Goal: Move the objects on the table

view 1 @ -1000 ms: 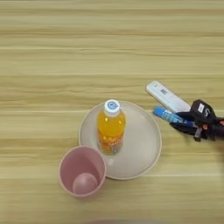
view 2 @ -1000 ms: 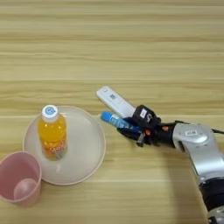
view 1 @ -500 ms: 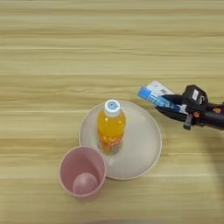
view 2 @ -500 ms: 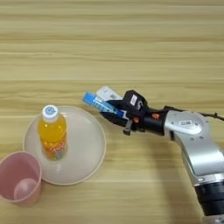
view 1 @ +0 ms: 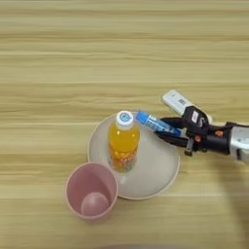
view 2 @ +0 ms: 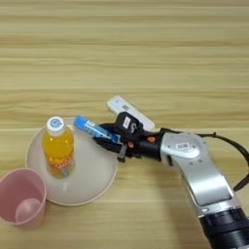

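The gripper (view 2: 108,137) grasps the blue tube (view 2: 94,129) between its black fingers, holding it over the right rim of the plate (view 2: 92,187), free end pointing toward the bottle (view 2: 58,152). You risk tipping that upright bottle if you carry the tube further left, since its tip is already near the cap. The device (view 2: 130,112) lies just behind the gripper and could be nudged. The cup (view 2: 20,198) stands clear, at the plate's lower left edge on the table (view 2: 146,44).
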